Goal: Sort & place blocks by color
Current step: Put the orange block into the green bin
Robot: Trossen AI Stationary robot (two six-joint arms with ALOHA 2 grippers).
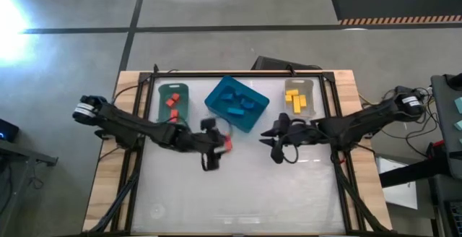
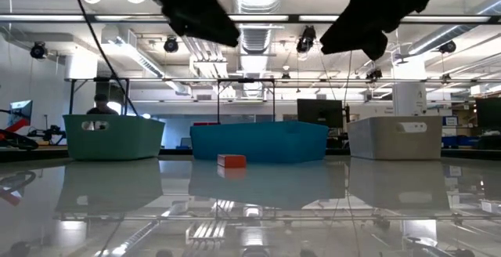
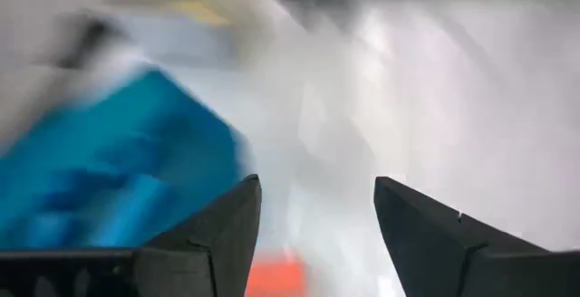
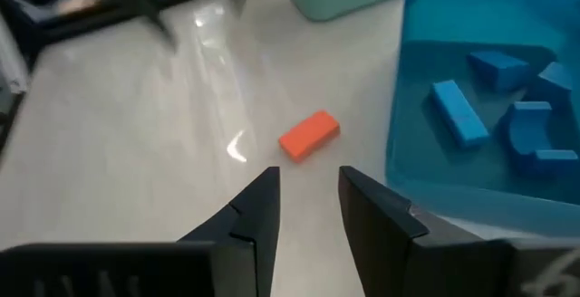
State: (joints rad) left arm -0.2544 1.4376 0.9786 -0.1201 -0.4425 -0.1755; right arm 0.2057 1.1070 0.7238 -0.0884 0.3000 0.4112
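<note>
One red block [image 1: 227, 145] lies flat on the table in front of the blue bin [image 1: 237, 104]; it also shows in the low view [image 2: 232, 161] and the right wrist view [image 4: 309, 135]. My left gripper [image 1: 216, 144] is open and hangs above the table just left of this block, which shows low between its fingers [image 3: 276, 274]. My right gripper [image 1: 271, 143] is open too and hovers right of the block, pointing toward it. Red blocks [image 1: 172, 101] lie in the green bin [image 1: 173, 92], blue blocks [image 4: 467, 111] in the blue bin, yellow blocks [image 1: 296, 100] in the grey bin [image 1: 300, 84].
The three bins stand in a row along the table's far side, green on the left, blue in the middle and set askew, grey on the right. The white table surface [image 1: 238, 194] stretches toward the near edge. Both arms reach in from the table's sides.
</note>
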